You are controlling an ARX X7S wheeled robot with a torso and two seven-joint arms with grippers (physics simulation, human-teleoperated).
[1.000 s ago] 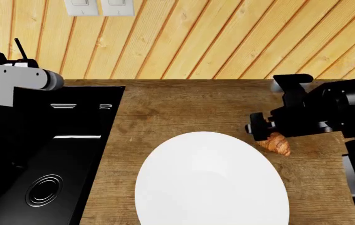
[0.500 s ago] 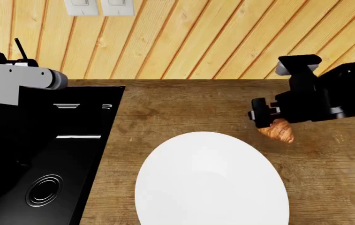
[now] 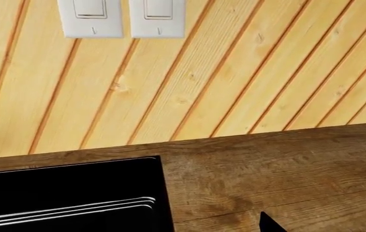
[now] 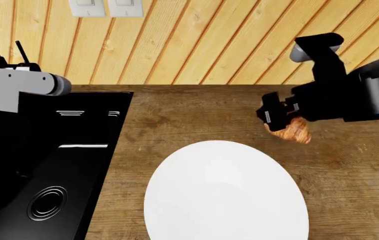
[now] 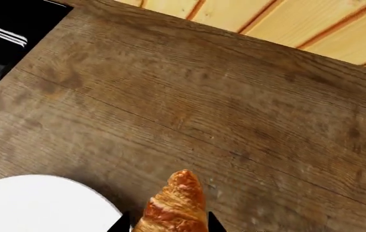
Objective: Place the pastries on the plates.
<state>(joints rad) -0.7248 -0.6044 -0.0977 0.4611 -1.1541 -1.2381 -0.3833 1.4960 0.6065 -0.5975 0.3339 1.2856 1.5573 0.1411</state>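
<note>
The right gripper point(image 4: 281, 121) pinched a little golden croissant point(image 4: 292, 131) between its two black fingers and held it up off the wooden counter point(image 4: 196, 115), just past the rim of the big white plate point(image 4: 226, 192) at about 1 o'clock from the plate's middle. The left gripper point(image 4: 19, 90) hung over the black sink point(image 4: 42, 170), well away at about 9 o'clock from the plate, and its jaws could not be seen well enough to tell how they stood.
</note>
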